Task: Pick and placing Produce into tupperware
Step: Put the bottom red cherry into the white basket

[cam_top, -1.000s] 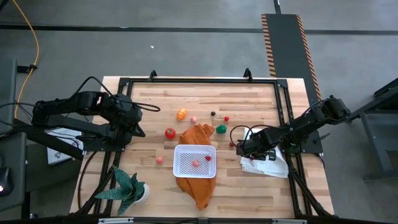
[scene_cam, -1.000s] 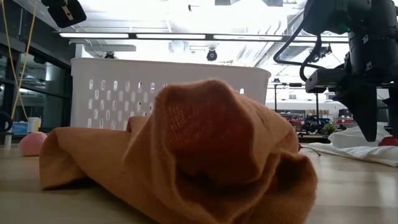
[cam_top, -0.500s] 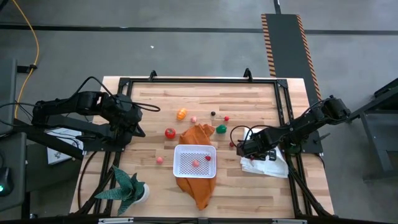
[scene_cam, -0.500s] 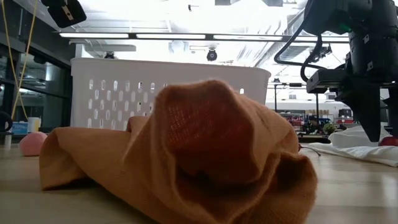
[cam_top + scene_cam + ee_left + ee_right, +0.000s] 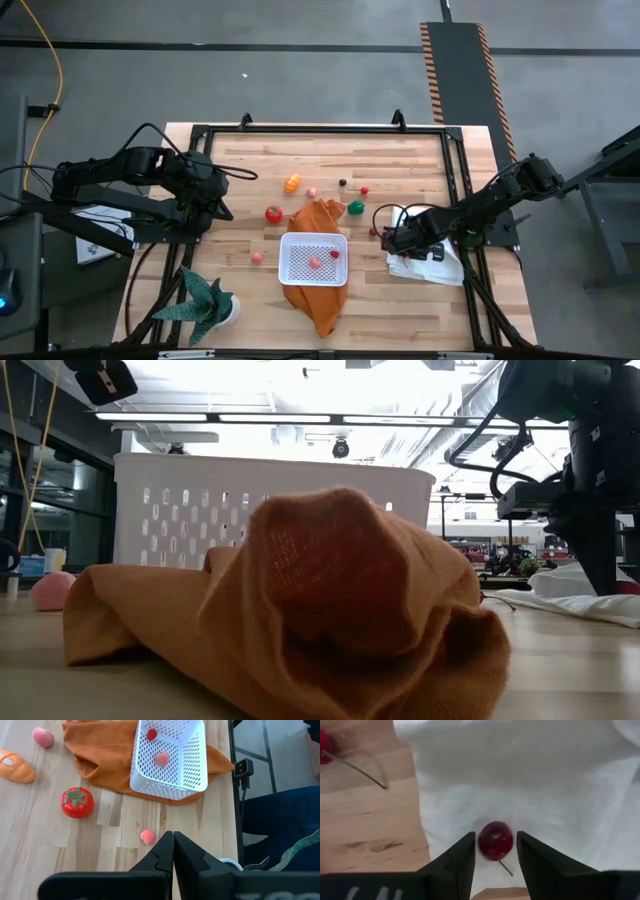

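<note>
Since the earlier frame the right hand [image 5: 388,240] has narrowed its fingers a little and shifted slightly in the low view; nothing else on the bench [image 5: 400,160] has changed place.

Taking the white tupperware [image 5: 313,258] as the landmark: well to its left and farther back, the left hand [image 5: 222,208] waits at the bench's left edge, fingers clenched together on nothing. A green spiky potted plant [image 5: 208,305] stands at the front left corner. A pink piece [image 5: 257,257] lies just left of the tupperware, and a red tomato [image 5: 273,213] lies behind and left of it. Farther back sit an orange piece [image 5: 291,183] and a small pink piece [image 5: 311,192].

The tupperware rests on an orange cloth [image 5: 318,219] that spills out behind and in front of it. Inside, on the dotted base, lie a pink piece [image 5: 314,263] and a red piece [image 5: 334,254].

Behind and right of the tupperware are a green piece [image 5: 355,207], a small dark piece [image 5: 342,183] and a small red piece [image 5: 364,190].

To the right of the tupperware, the right hand is lowered over the edge of a white cloth [image 5: 432,264]. Its fingers stand apart on either side of a dark red cherry [image 5: 495,840] lying on that cloth; whether they touch the cherry cannot be told. A second red cherry [image 5: 325,743] with a thin stem lies on the bare wood nearby.
</note>
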`<state>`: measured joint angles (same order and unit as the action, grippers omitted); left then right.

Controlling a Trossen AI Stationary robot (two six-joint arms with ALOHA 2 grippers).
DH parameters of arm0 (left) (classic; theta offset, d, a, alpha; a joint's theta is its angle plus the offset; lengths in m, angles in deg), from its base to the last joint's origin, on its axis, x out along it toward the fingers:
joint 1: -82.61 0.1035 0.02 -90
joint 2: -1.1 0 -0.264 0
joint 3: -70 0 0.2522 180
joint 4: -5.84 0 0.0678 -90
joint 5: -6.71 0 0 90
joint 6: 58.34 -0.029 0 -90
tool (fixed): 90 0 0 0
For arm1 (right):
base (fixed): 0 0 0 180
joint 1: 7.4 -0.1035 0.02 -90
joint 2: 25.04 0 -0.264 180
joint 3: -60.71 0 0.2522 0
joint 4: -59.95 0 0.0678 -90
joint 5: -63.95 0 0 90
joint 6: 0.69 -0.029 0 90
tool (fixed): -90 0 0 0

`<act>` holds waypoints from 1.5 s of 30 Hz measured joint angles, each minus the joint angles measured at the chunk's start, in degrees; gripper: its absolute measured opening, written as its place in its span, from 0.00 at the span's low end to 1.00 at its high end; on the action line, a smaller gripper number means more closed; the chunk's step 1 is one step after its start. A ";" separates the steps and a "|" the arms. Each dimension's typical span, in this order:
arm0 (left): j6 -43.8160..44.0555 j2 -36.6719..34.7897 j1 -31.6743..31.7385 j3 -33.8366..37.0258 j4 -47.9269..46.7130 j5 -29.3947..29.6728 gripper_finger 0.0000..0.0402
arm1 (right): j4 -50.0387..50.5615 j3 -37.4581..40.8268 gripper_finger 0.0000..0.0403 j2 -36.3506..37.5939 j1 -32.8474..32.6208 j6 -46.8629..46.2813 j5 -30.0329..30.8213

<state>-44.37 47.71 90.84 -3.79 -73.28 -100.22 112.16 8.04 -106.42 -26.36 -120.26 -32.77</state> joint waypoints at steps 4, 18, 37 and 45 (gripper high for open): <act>0.00 0.00 0.00 0.00 0.00 0.02 0.00 | 0.07 0.00 0.33 0.00 -0.02 0.04 -0.02; 0.02 0.00 0.00 0.00 0.00 0.02 0.00 | 0.07 0.00 0.24 0.00 -0.02 1.53 -0.26; 0.85 -0.01 -0.01 0.00 0.04 0.02 0.00 | -1.34 -0.24 0.17 1.48 0.04 4.53 -0.08; 0.91 0.00 0.00 0.00 0.13 0.02 0.00 | 3.15 -3.28 0.17 4.35 1.53 9.07 2.19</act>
<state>-43.46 47.71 90.84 -3.79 -73.15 -100.20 115.31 4.76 -102.07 -24.83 -111.19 -30.58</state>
